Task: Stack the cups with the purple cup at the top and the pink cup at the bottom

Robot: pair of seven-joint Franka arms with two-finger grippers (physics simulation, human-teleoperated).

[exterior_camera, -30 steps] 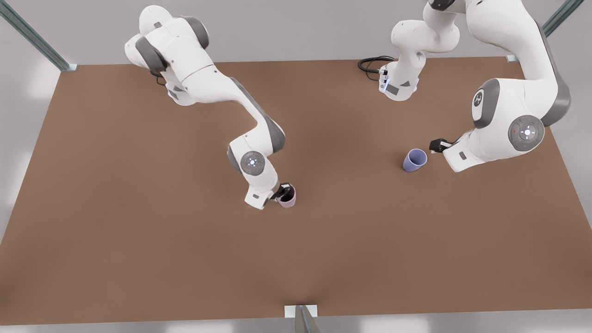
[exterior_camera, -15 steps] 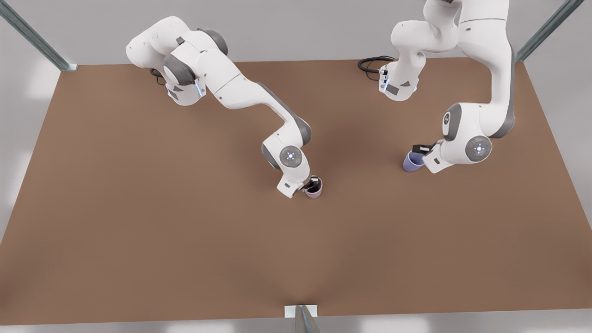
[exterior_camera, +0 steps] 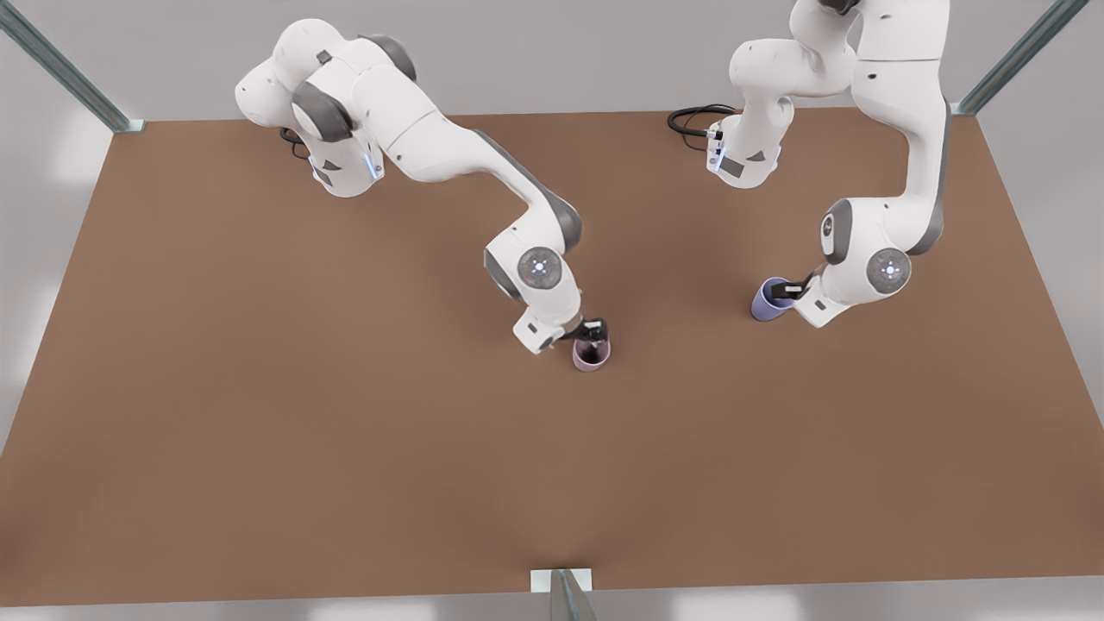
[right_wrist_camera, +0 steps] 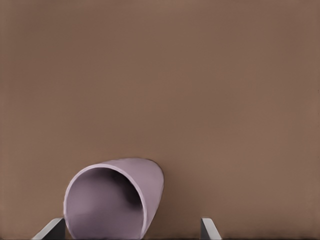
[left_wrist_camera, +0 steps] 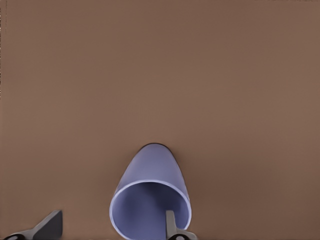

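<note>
Right gripper (exterior_camera: 593, 331) spread wide, astride the pink cup (exterior_camera: 592, 354) – released on the table (exterior_camera: 259, 388); farther off, left gripper (exterior_camera: 789, 290) open, one finger (left_wrist_camera: 170, 226) inside the purple cup (exterior_camera: 768, 301), one outside

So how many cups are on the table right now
2. The pink cup stands near the table's middle at the right gripper; the purple cup stands toward the front view's right at the left gripper.

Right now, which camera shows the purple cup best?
The left wrist view: the purple cup sits close, its open mouth and wall plain, one finger of the left hand inside the rim. In the front view it is small, partly behind that hand.
</note>
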